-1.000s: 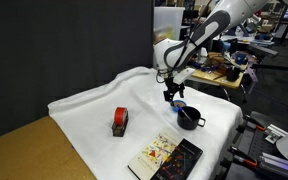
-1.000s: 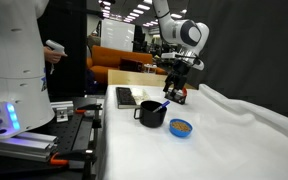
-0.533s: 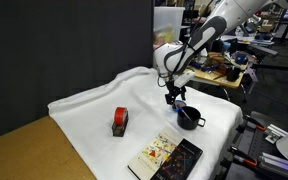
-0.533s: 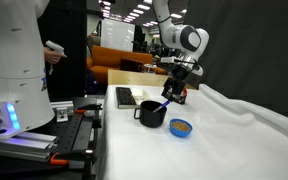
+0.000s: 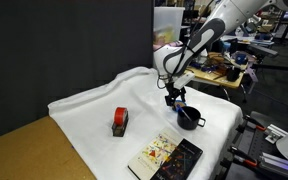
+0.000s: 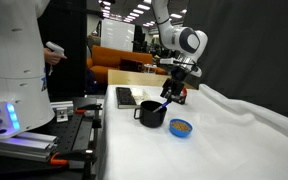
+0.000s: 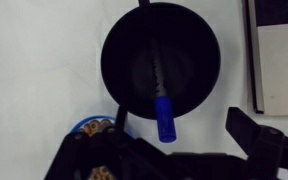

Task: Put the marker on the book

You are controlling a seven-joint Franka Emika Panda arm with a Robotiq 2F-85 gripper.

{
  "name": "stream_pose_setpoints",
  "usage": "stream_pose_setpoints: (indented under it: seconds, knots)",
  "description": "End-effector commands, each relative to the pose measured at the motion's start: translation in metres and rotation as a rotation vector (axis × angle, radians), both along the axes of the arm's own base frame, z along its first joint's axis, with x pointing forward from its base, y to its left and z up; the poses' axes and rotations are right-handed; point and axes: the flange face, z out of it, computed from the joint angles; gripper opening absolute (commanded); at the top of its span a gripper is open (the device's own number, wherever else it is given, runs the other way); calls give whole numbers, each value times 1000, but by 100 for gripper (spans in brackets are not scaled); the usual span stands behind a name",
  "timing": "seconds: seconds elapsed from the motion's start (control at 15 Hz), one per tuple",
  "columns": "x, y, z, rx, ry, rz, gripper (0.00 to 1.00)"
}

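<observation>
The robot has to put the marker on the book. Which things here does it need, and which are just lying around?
Needed:
- slim light-blue marker, leaning in the mug
- thin flat cream-covered book
- the robot's open fingers

Just lying around:
- round black mug
- small red-and-black tape dispenser
- small blue dish

Looks like a robotics lab tucked into an open-plan office. Big black curtain (image 5: 64,50) behind the cloth-draped worktop (image 5: 94,115), cluttered desks (image 5: 229,62) off to the side. Rows of ceiling lights (image 6: 124,10) and an orange sofa (image 6: 119,60) further back.
</observation>
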Motion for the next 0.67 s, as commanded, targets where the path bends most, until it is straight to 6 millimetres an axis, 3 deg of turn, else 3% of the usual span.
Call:
stream_pose_setpoints:
  seconds: [0.0,0.6]
  knots:
    - [5,-3,0,-15,17,-26,100]
    - [5,-4,-8,-37,35,-43,100]
